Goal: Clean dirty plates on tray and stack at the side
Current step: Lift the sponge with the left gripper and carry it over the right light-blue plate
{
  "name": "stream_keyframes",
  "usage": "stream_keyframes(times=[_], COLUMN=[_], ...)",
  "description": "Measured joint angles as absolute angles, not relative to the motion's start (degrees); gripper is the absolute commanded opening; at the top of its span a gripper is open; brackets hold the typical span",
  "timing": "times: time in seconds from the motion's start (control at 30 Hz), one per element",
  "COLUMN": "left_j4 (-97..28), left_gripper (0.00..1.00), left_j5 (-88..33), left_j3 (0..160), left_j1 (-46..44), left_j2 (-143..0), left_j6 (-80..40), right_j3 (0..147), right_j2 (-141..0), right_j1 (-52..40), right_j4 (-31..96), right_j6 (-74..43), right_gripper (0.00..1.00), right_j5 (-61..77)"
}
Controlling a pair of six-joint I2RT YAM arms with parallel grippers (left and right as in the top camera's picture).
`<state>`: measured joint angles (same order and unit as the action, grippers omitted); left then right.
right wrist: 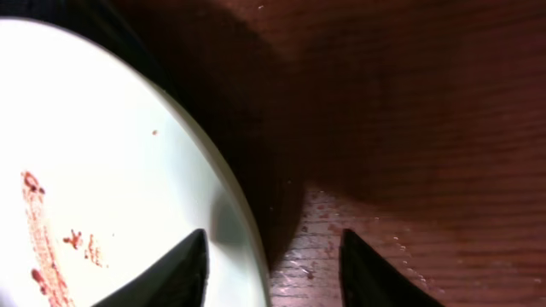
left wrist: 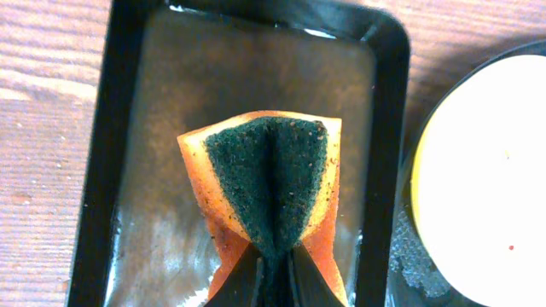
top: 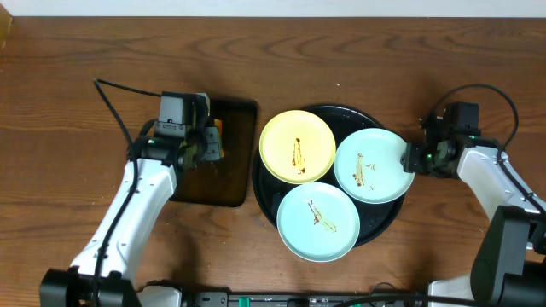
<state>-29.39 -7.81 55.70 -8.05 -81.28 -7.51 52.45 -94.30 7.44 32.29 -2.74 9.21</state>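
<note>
My left arm (top: pixel 128 213) reaches up from the bottom corner and bends in over the small tray (top: pixel 235 119). The left gripper (top: pixel 209 141) hangs above that tray, squeezed tight on the sponge (left wrist: pixel 273 179). From above I can hardly see the sponge. The left wrist camera shows it well. It is orange with a dark green rough side, and it is folded in half between the fingers (left wrist: pixel 239 283). That camera also catches a bit of the yellow plate (left wrist: pixel 486 170) at its right edge.

In the middle sits the round black tray (top: pixel 266 198) with all three plates on it. The yellow plate is at the upper left, the right mint plate (top: pixel 371 166) beside it, and the bottom mint plate (top: pixel 317 220) below them. Each has a brown streak.

My right arm (top: pixel 499 183) comes in from the right side. The right gripper (top: pixel 415 158) is at the rim of the right mint plate. From above I cannot tell how its jaws stand. The right wrist camera shows them apart, with one finger (right wrist: pixel 175 273) over the plate and one over the table (right wrist: pixel 426 128), pinching nothing.
</note>
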Motion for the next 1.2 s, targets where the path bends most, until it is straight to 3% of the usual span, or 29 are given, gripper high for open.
stream_keyframes(times=[0.37,0.83,1.2], left_j4=[-28.12,-23.57,-29.41], left_gripper=[0.07,0.07,0.07], left_j5=[-7.81,-7.81,-7.84], left_j3=[55.70,55.68,55.68], left_j1=[-8.05,-8.05,-8.05], left_j2=[-73.82,-65.98,-70.22], left_j6=[-7.51,-7.53,-7.70], right_j3=[52.53,52.77,52.80], right_j2=[-95.26,-95.26,-95.26], right_j1=[7.44,7.44,7.44], right_j4=[32.51,32.62,33.54], right_j6=[-2.48,-2.28,-2.31], right_gripper=[0.01,0.01,0.01], right_j5=[11.68,12.67,12.69])
